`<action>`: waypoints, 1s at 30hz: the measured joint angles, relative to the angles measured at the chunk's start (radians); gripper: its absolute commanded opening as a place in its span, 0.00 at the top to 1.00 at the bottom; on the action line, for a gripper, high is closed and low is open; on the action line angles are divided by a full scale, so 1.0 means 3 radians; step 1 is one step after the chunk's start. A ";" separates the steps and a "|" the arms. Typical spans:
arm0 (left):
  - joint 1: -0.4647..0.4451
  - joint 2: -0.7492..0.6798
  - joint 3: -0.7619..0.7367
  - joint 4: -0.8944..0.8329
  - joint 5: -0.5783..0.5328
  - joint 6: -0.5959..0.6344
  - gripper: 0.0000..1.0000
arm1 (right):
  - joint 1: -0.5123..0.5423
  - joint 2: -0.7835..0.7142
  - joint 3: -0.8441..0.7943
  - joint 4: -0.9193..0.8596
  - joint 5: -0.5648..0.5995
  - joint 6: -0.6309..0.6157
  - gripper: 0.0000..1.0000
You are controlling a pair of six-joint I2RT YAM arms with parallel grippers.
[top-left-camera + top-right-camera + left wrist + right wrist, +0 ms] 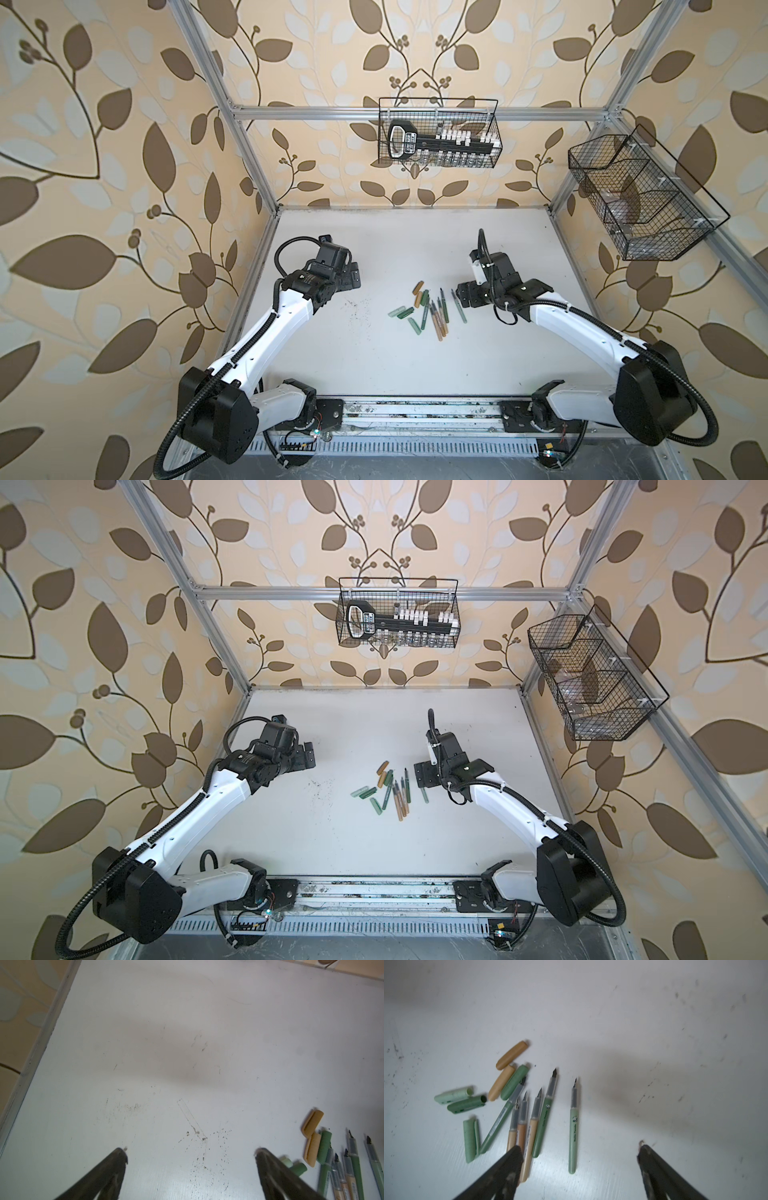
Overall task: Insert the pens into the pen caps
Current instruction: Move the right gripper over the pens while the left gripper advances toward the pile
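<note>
Several pens (436,318) lie fanned in the middle of the white table (374,361), dark nibs pointing away. Tan, dark green and mint pen caps (417,289) lie just left of them, all loose. One pale green pen (574,1126) lies apart from the rest, between the fingers of my right gripper (579,1148), which is open and low over it; one fingertip (515,1153) overlaps the tan pens' ends. In both top views that gripper (459,297) hovers at the fan's right edge. My left gripper (190,1150) is open and empty over bare table, left of the caps (311,1126).
Ink specks (361,307) mark the table between the left gripper (353,278) and the caps. A wire basket (438,133) holding a black tool hangs on the back rail. Another wire basket (636,199) hangs on the right frame. Aluminium posts edge the table.
</note>
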 measured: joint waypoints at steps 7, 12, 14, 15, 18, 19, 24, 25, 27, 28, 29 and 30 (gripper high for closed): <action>-0.0020 0.0000 0.0066 -0.0155 0.0130 -0.0029 0.01 | 0.0004 0.0551 0.0240 -0.0451 -0.0230 -0.0011 0.37; -0.0022 -0.0001 0.0125 -0.0183 0.0181 -0.0079 0.01 | 0.0004 0.0905 0.0462 -0.0594 -0.0273 -0.0050 0.43; -0.0022 -0.0006 0.0125 -0.0184 0.0195 -0.0095 0.01 | 0.0004 0.1017 0.0530 -0.0618 -0.0272 -0.0057 0.45; -0.0022 -0.0009 0.0126 -0.0184 0.0212 -0.0103 0.01 | 0.0003 0.1055 0.0549 -0.0626 -0.0272 -0.0061 0.45; -0.0022 -0.0015 0.0125 -0.0184 0.0238 -0.0109 0.01 | -0.0001 0.1153 0.0593 -0.0647 -0.0259 -0.0065 0.46; -0.0022 -0.0015 0.0126 -0.0184 0.0239 -0.0111 0.01 | -0.0001 0.1179 0.0599 -0.0651 -0.0252 -0.0065 0.47; -0.0022 -0.0014 0.0136 -0.0184 0.0239 -0.0112 0.01 | -0.0020 0.1342 0.0757 -0.0720 -0.0210 -0.0078 0.54; -0.0022 -0.0013 0.0146 -0.0184 0.0238 -0.0112 0.01 | -0.0020 0.1401 0.0816 -0.0722 -0.0189 -0.0079 0.54; -0.0022 -0.0011 0.0172 -0.0181 0.0238 -0.0112 0.01 | -0.0022 0.1534 0.0930 -0.0722 -0.0137 -0.0080 0.56; -0.0022 -0.0011 0.0182 -0.0179 0.0238 -0.0112 0.01 | -0.0022 0.1575 0.0960 -0.0727 -0.0111 -0.0085 0.57; -0.0022 -0.0011 0.0188 -0.0174 0.0237 -0.0112 0.01 | -0.0022 0.1612 0.0984 -0.0731 -0.0088 -0.0088 0.57; -0.0022 -0.0011 0.0191 -0.0169 0.0235 -0.0113 0.01 | -0.0022 0.1645 0.1005 -0.0738 -0.0071 -0.0088 0.58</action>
